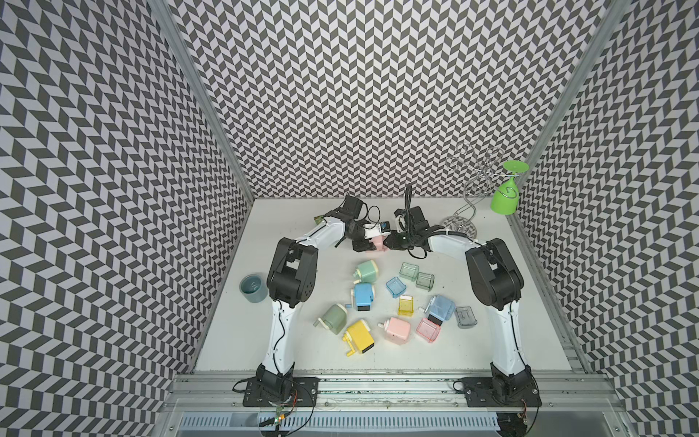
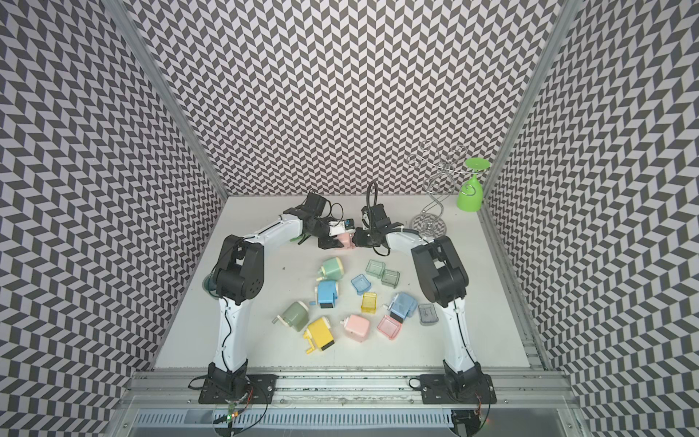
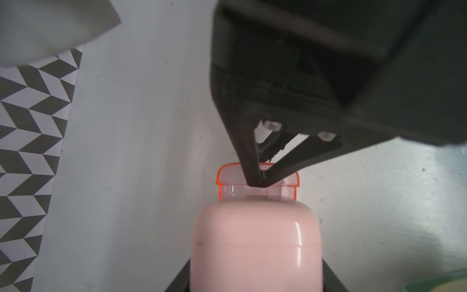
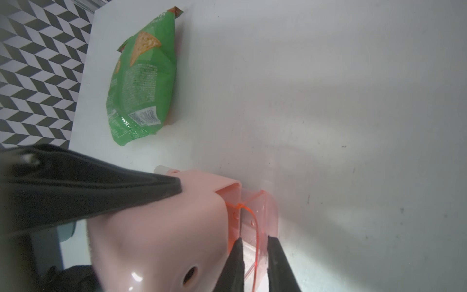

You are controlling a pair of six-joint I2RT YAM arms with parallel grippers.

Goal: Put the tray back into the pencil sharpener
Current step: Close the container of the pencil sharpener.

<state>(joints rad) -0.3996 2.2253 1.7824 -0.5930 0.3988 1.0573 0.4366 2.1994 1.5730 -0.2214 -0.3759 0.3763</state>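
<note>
Tray (image 3: 231, 188) sits half hidden inside sharpener (image 3: 255, 242), which left gripper (image 1: 370, 245) clamps. Right gripper (image 4: 254, 240), level opposite, straddles the tray's lip, but whether it grips is unclear.

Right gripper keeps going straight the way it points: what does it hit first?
The right gripper straddles the translucent pink plastic tray; straight on, it meets that tray's wall first, then likely the pink plastic pencil sharpener in the left gripper.
</note>
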